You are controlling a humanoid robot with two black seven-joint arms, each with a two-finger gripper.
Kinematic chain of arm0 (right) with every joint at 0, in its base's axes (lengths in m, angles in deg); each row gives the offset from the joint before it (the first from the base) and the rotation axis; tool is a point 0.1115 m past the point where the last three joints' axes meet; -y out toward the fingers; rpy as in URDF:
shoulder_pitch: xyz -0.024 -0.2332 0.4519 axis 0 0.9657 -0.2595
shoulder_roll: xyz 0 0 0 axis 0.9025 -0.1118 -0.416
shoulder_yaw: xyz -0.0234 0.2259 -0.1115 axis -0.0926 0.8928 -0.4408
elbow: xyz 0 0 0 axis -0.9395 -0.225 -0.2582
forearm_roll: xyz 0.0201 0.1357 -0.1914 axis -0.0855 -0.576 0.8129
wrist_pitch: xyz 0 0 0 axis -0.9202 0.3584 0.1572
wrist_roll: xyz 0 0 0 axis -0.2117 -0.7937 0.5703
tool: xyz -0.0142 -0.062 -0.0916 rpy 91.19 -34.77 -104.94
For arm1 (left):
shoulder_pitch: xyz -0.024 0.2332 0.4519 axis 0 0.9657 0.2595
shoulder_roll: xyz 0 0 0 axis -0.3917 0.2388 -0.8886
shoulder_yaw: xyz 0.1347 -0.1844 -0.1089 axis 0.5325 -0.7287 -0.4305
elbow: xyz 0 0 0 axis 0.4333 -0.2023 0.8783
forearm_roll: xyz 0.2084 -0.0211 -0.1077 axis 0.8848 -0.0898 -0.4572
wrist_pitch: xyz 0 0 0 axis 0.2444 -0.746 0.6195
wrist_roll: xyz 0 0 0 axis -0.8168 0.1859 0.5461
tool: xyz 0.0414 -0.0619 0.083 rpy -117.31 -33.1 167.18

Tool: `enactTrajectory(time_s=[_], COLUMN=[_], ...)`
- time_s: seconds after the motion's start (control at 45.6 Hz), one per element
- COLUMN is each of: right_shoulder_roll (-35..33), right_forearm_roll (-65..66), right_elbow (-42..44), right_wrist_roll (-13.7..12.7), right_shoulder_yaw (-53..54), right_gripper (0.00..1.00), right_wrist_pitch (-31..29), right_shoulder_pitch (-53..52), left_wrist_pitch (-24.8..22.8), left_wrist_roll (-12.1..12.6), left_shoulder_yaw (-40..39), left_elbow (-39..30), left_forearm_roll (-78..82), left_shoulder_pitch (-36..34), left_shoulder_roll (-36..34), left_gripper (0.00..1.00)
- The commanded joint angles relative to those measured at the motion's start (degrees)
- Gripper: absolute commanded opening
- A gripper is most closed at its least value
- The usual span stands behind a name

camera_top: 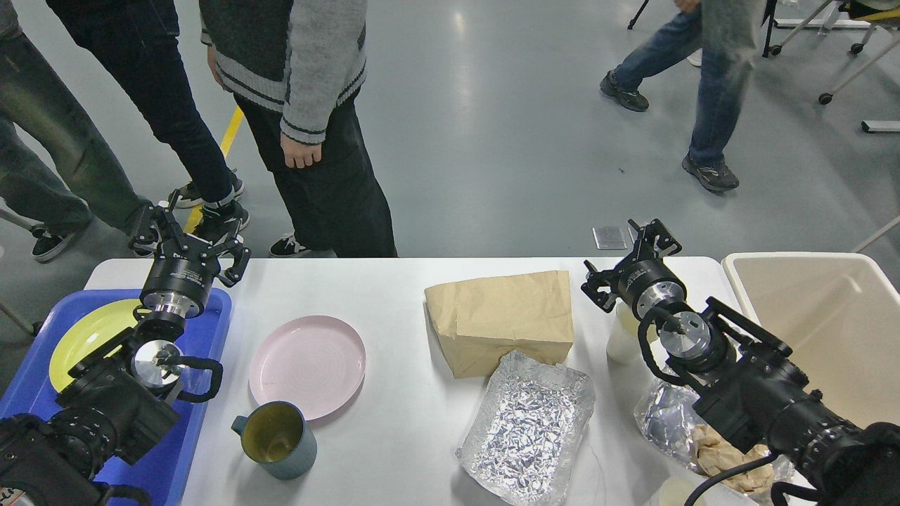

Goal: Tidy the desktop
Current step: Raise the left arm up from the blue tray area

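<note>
1. The desktop (415, 436) fills the lower half of the frame, white and smooth. It looks rigid and slick, so things on it will likely slide before they lift. Nothing to grip on the top itself; the clutter gets the holds.
2. Left gripper (188, 235) hangs over the table's upper-left corner, fingers spread wide, holding nothing.
3. Right gripper (628, 261) sits at upper right, just above a white cup (620, 337), also splayed and empty.
4. Pink plate (307, 366), left of centre: stiff, probably light plastic, best pinched at the rim.
5. Teal mug (273, 439), below it, upright, yellowish inside, contents unclear. Handle or wall would do.
6. Brown paper bag (500, 320), centre: soft, crushable, folded shut.
7. Silvery bubble-wrap pouch, below the bag: flimsy, looks flat, so go gently on an edge.
8. Blue tray (204, 337), left edge, holds a yellow plate (91, 334).
9. Beige bin (808, 316), right edge; what shows of its inside is bare.
10. Clear bag (675, 422), lower right, crumpled paper inside, partly under the arm.
</note>
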Motion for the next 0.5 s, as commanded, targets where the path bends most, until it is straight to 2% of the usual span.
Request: enactTrajectory(time_s=[0.0, 0.11, 0.175, 0.482], right_shoulder_roll=[0.0, 0.0, 0.0, 0.0], right_forearm_roll=[0.0, 0.0, 0.0, 0.0], right_elbow=[0.0, -0.1, 0.0, -0.1], right_wrist_roll=[0.1, 0.0, 0.0, 0.0], right_shoulder_yaw=[0.0, 0.0, 0.0, 0.0], right_gripper=[1.0, 1.0, 1.0, 1.0], right_wrist_pitch=[0.0, 0.0, 0.0, 0.0], right_shoulder_pitch=[-0.1, 0.0, 0.0, 0.0], left_wrist_pitch=[2.7, 8.1, 11.8, 11.7], left_wrist_roll=[0.3, 0.3, 0.3, 0.4], left_shoulder_yaw=[2.7, 10.0, 21.1, 72.7], left_elbow=[0.1, 0.3, 0.2, 0.1], left_forearm_roll=[0.3, 0.9, 1.7, 1.8], left_shoulder_pitch=[-3.0, -7.4, -12.3, -26.7], left_shoulder_roll=[-2.4, -7.9, -10.1, -9.6], left_gripper=[0.96, 0.96, 0.96, 0.96])
